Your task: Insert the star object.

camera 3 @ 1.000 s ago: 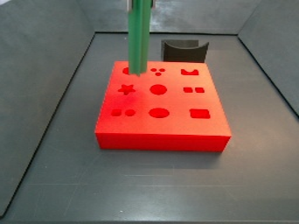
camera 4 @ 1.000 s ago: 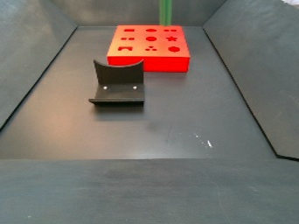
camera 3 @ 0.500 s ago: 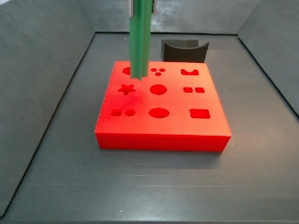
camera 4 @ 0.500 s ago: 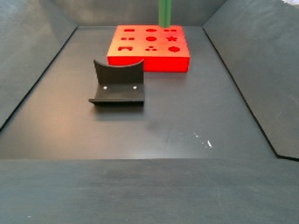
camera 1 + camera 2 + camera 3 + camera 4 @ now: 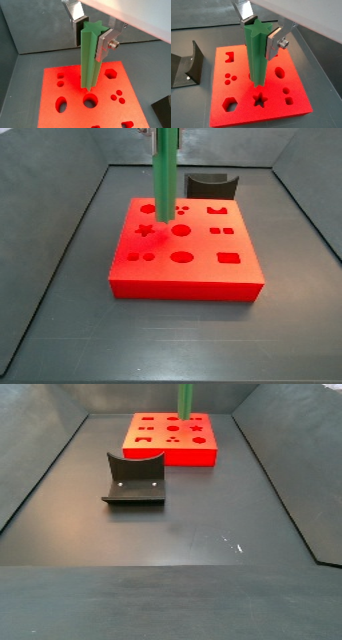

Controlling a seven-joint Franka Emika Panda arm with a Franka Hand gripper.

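Note:
My gripper (image 5: 260,31) is shut on the top of the star object (image 5: 256,52), a long green rod with a star-shaped end, and holds it upright; the grip also shows in a wrist view (image 5: 93,33). The rod (image 5: 167,173) hangs over the red block (image 5: 187,273), with its lower tip just above the block's top face near the middle holes. The star-shaped hole (image 5: 258,100) lies beside the tip and is empty; it also shows in a side view (image 5: 144,229). In a side view the rod (image 5: 185,398) stands over the block's far side (image 5: 170,452).
The fixture (image 5: 134,480) stands on the dark floor away from the block; it also shows in a side view (image 5: 210,185) and a wrist view (image 5: 188,70). The block's top carries several other shaped holes. Grey walls surround the floor.
The rod and gripper have moved down a little, and the tip sits slightly lower over the block.

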